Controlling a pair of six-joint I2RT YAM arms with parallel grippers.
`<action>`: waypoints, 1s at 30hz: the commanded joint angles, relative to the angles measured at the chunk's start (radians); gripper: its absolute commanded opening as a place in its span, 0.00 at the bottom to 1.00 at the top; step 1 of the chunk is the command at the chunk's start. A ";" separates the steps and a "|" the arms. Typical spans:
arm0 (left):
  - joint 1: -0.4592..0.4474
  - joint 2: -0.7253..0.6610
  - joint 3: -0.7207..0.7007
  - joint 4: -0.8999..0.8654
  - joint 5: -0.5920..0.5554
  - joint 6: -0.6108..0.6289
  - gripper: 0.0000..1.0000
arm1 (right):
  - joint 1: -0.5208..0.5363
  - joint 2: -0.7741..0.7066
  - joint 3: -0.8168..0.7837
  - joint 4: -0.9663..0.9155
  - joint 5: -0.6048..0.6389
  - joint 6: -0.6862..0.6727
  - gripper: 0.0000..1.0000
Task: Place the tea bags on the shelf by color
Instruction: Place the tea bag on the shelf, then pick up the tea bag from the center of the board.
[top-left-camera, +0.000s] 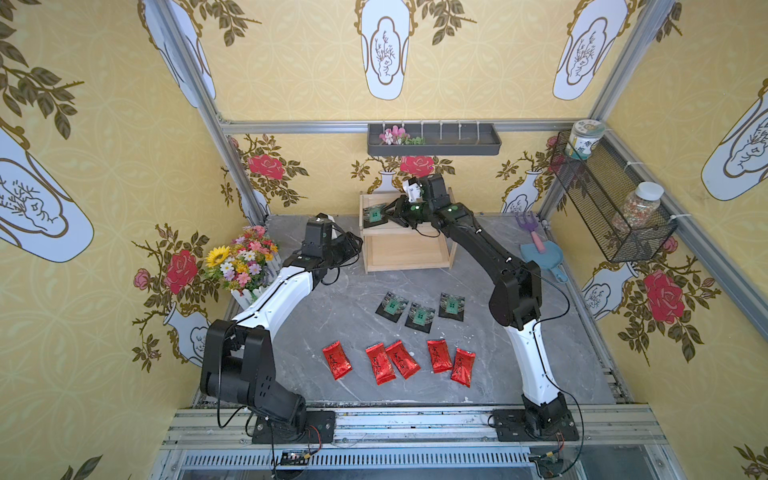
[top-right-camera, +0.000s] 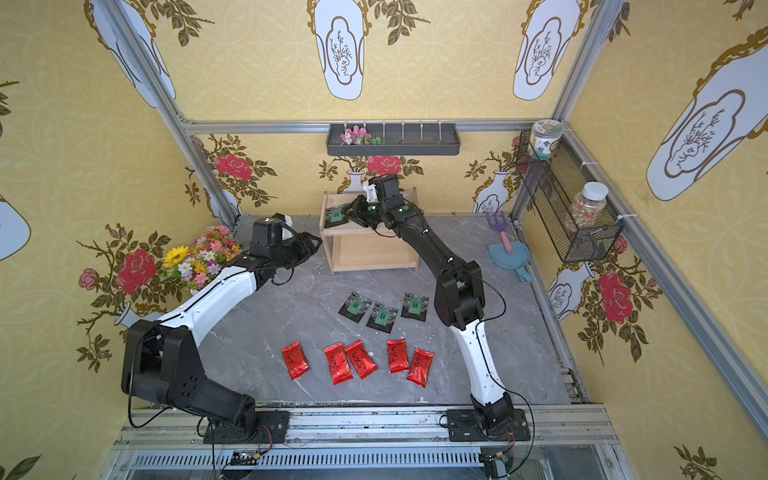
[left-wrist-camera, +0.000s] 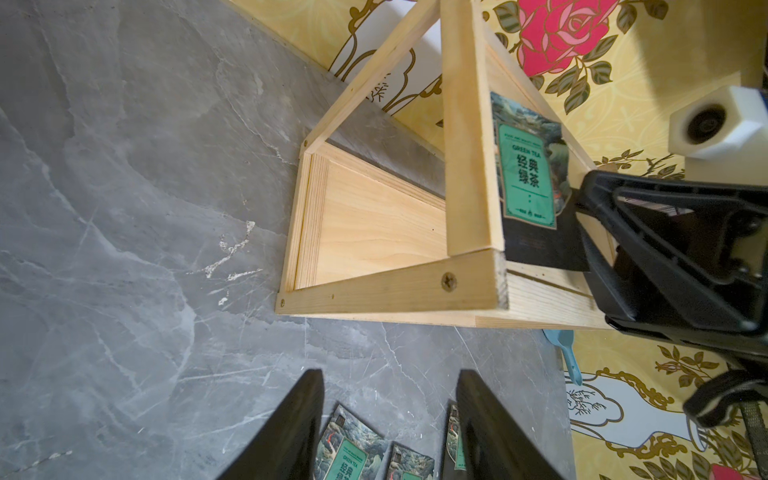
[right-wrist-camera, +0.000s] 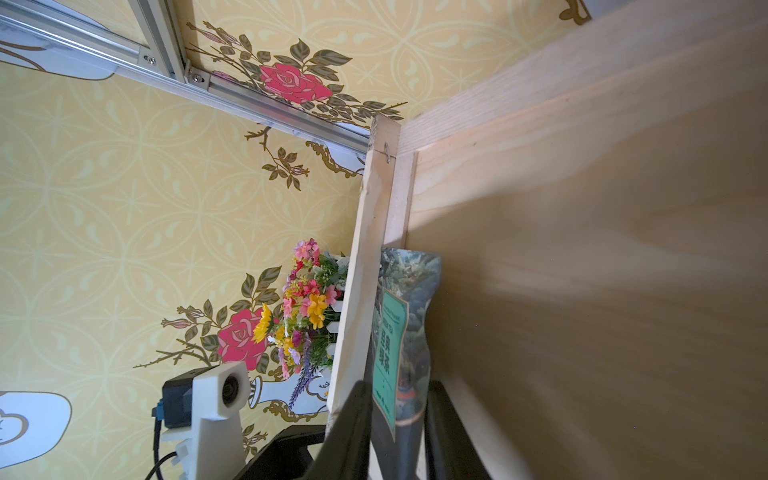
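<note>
Five red packets (top-left-camera: 402, 358), three black sachets (top-left-camera: 419, 316) (fourth (top-left-camera: 375, 215) on shelf (top-left-camera: 407, 254)).

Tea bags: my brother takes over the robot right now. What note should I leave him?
Left gripper: open, empty, beside the shelf.
Right gripper: at the top tier, fingers either side of one black sachet; unclear whether it grips it.
Done: that sachet has reached the top tier.
To do: three black sachets and five red packets lie on the table; nothing on the lower tier yet.
</note>
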 joint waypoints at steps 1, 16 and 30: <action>0.000 0.001 -0.009 0.014 0.014 -0.006 0.57 | 0.000 0.003 0.015 -0.032 0.013 -0.049 0.29; -0.003 -0.045 -0.042 0.036 0.048 -0.040 0.57 | -0.012 -0.055 0.088 -0.190 0.090 -0.222 0.46; -0.138 -0.015 -0.240 0.184 0.110 -0.109 0.53 | 0.166 -0.656 -0.994 0.229 0.234 -0.429 0.48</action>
